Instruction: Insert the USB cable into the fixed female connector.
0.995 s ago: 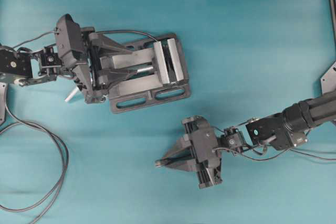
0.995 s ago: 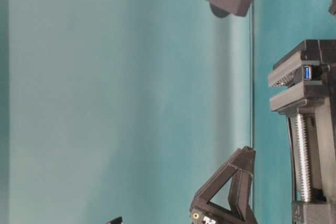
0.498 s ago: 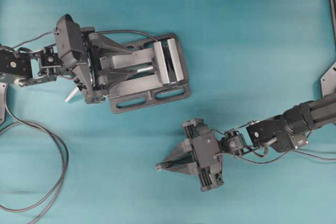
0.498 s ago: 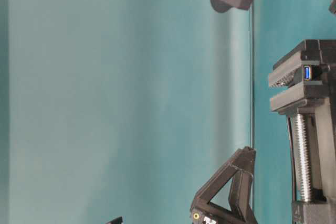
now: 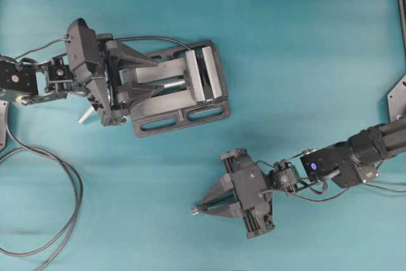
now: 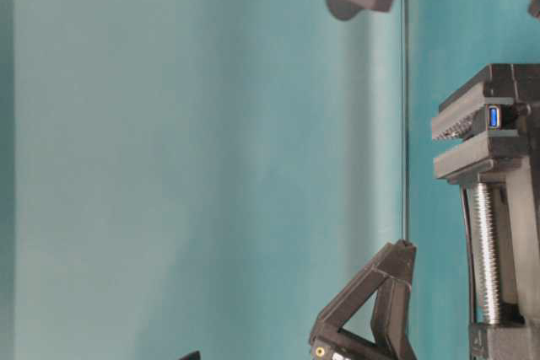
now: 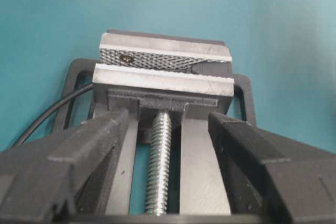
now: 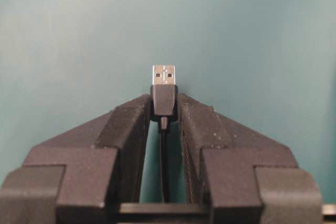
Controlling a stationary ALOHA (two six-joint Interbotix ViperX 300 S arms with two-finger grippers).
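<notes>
My right gripper (image 8: pixel 164 106) pinches the USB cable (image 8: pixel 164 90) by its plug, metal tip jutting forward for insertion. The fixed female connector (image 6: pixel 494 116) sits clamped in the vise (image 5: pixel 190 87), at eleven o'clock. My left gripper (image 7: pixel 168 145) is spread wide around the vise screw.

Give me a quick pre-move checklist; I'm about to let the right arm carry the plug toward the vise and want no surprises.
1. Right gripper clamped on the USB cable plug: ok.
2. Metal tip protrudes past the fingertips: ok.
3. Fixed female connector seated in the vise: ok.
4. Left gripper open, straddling the vise screw: ok.
5. Plug lined up with the socket: not ok, still well apart.
6. Plug's face matches the socket's: cannot tell.
</notes>
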